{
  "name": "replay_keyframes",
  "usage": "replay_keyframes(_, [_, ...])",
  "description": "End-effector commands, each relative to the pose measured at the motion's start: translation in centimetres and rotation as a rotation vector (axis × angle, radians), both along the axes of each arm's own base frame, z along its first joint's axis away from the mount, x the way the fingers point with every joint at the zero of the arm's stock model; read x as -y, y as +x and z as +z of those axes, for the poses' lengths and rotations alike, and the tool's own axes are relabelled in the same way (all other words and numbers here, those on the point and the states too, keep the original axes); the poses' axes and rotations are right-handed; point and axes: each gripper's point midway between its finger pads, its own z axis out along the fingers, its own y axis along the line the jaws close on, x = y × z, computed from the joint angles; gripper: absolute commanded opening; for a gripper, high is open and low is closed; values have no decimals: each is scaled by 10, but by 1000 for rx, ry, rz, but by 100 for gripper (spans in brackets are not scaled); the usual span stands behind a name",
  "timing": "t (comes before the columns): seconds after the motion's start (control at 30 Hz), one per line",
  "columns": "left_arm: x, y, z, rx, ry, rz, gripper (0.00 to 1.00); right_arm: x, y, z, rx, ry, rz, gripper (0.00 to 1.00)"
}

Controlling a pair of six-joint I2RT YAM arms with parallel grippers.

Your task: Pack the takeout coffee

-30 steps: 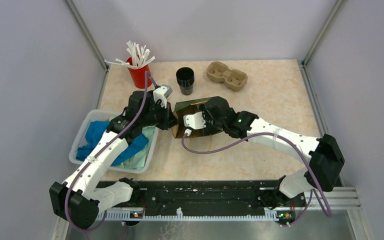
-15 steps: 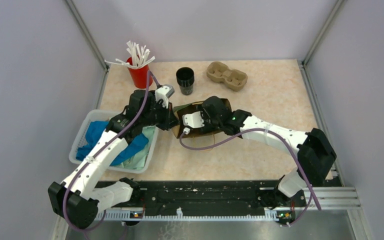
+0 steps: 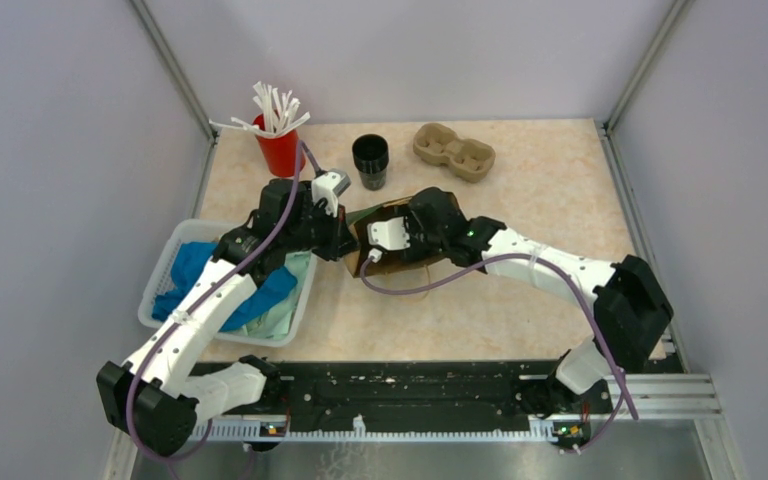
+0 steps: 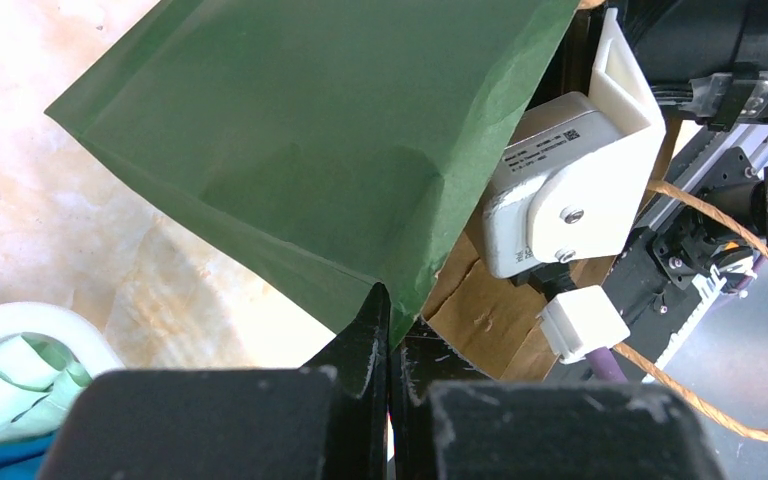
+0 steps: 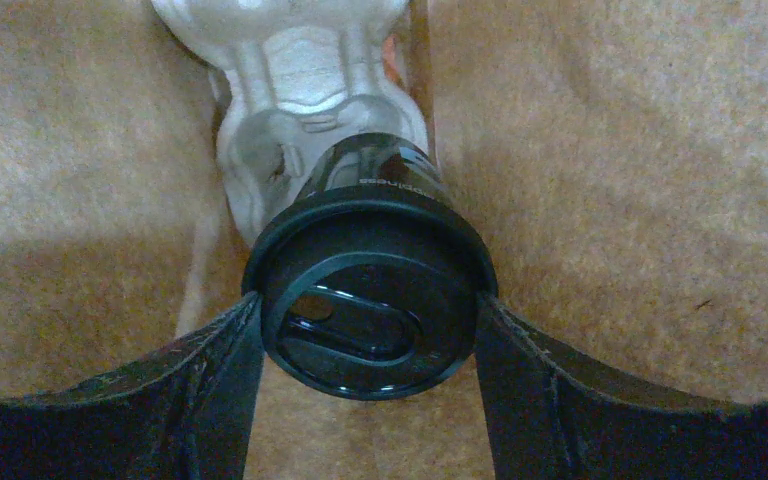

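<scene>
Cloths point(image 3: 185, 265), blue and pale green, fill a white slotted plastic basket point(image 3: 153, 290) at the left edge of the beige marbled surface point(image 3: 540, 200). Behind the basket, near the back corner, a red cup of white sticks point(image 3: 278, 140) stands upright.

The left gripper point(image 4: 384, 298) reaches from above the basket toward the middle. Its black fingers point(image 4: 360, 345) are pressed fully together, pinching the edge of a paper bag point(image 4: 310, 150) that is green outside and brown inside. The bag stands upright at the centre of the surface with its mouth facing up.

Just behind the bag, a black cup point(image 3: 370, 160) stands upright on the surface, apart from both arms.

The right gripper point(image 5: 368, 312) is pushed into the bag's mouth, brown paper on every side of it. Its fingers point(image 5: 210, 370) clasp the takeout coffee point(image 5: 370, 280), a small black tapered cup with a round black plastic lid, one finger touching each side of the lid rim. The cup lies inside the bag, lid toward the wrist camera. A pale crumpled thing point(image 5: 300, 60), which I cannot identify, sits just behind it.

Farther right, near the back edge, a brown moulded-pulp cup tray point(image 3: 453, 150) lies flat, well apart from the bag.
</scene>
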Motion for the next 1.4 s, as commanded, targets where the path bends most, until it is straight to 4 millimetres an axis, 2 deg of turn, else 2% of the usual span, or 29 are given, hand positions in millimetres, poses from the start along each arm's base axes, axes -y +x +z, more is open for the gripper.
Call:
replay_keyframes(0.0, [3, 1, 6, 21, -9, -21, 0, -16, 11, 8, 19, 71, 17, 21])
replay_keyframes(0.27, [2, 0, 2, 13, 2, -18, 0, -32, 18, -5, 13, 92, 41, 21])
replay_keyframes(0.63, [-1, -3, 0, 2, 14, -14, 0, -42, 25, -17, -1, 104, 57, 22])
replay_keyframes(0.93, [-2, -4, 18, 20, 12, -12, 0, -33, -2, -34, -185, 55, 62, 22])
replay_keyframes(1.07, [-2, -2, 31, 27, 0, -1, 0, -19, -19, -35, -300, -1, 19, 21])
replay_keyframes(1.2, [0, -1, 41, 16, -14, 6, 0, -11, -42, -40, -408, 2, -1, 21])
replay_keyframes(1.37, [6, -3, 44, -29, -32, -7, 4, -5, -74, -55, -567, -10, -39, 21])
